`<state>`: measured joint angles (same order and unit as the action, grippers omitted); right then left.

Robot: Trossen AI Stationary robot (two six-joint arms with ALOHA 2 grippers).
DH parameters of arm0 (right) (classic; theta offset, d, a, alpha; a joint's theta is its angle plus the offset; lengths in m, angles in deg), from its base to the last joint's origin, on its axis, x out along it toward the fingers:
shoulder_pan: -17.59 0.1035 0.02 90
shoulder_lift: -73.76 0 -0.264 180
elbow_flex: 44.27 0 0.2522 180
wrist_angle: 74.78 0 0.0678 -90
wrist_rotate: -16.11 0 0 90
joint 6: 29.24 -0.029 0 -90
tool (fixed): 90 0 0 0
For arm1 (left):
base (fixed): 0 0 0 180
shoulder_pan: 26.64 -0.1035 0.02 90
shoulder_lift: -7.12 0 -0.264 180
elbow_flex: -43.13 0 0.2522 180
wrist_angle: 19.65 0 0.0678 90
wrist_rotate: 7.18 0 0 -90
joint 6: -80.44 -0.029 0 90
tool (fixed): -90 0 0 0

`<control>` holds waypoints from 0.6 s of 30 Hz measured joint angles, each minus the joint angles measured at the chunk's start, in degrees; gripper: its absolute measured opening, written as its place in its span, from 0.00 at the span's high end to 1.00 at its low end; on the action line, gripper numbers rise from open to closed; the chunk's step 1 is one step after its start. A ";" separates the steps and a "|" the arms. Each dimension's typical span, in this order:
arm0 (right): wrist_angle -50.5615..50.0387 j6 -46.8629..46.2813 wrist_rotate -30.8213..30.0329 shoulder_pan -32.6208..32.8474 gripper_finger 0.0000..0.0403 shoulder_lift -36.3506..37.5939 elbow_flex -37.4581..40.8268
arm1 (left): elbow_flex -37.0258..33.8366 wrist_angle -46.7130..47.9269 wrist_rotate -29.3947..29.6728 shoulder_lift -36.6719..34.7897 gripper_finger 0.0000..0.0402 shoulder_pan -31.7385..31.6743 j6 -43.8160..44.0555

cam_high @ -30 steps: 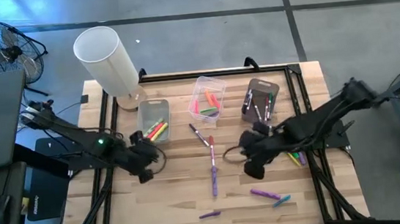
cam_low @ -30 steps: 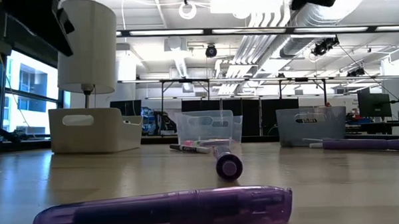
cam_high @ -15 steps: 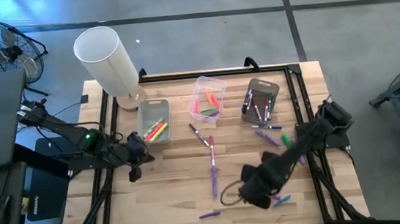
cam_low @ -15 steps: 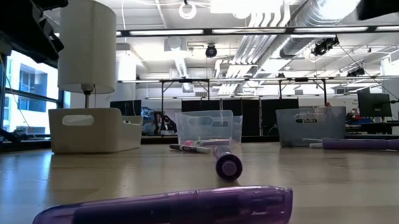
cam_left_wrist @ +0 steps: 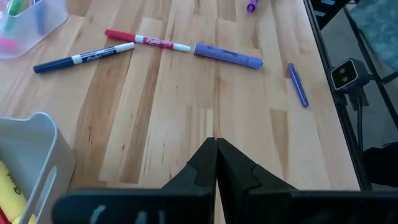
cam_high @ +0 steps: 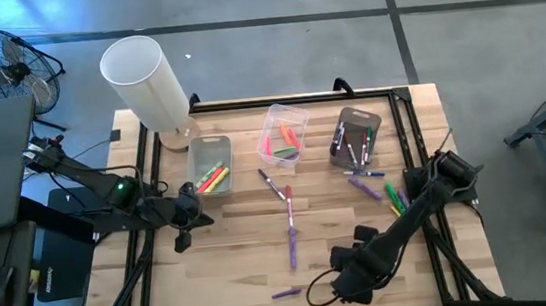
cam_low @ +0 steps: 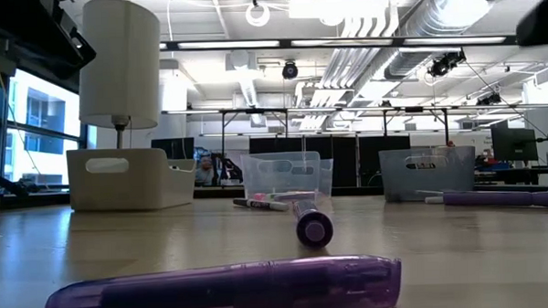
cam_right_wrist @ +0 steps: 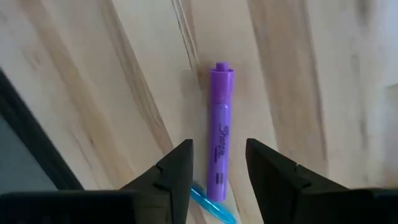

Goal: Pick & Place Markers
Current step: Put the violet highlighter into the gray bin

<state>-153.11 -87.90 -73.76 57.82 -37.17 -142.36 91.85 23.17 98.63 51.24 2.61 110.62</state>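
Markers lie scattered on the wooden table: a purple one (cam_high: pixel 291 247), a red one (cam_high: pixel 287 200), a dark blue one (cam_high: pixel 271 181) and a small purple one (cam_high: pixel 287 293). My right gripper (cam_high: pixel 351 281) hangs open near the table's near edge, pointing down. Its fingers stand on either side of a purple marker (cam_right_wrist: pixel 220 134) lying flat on the wood, and a light blue marker (cam_right_wrist: pixel 211 205) lies at that marker's near end. My left gripper (cam_left_wrist: pixel 216 155) is shut and empty, at the left, near a grey bin (cam_high: pixel 211 166).
Three bins stand at the back: the grey one with yellow, green and pink markers, a clear one (cam_high: pixel 284 132) with pink and orange markers, and a dark one (cam_high: pixel 355 135). More purple and green markers (cam_high: pixel 390 197) lie in front of the dark bin. A white lamp (cam_high: pixel 146 85) stands at the far left.
My right gripper has swung from beside the dark bin toward the table's near edge and come down, tipping to point straight down over the purple marker. My left gripper has stayed in nearly the same place near the grey bin. No marker has moved.
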 joint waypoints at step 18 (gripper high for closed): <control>13.09 -5.60 7.19 -0.04 0.71 0.08 16.30 | 0.00 0.20 -2.40 0.00 1.00 0.00 0.02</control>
<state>-140.02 -93.49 -66.56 57.78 -37.09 -126.06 91.85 23.36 96.23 51.24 2.61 110.64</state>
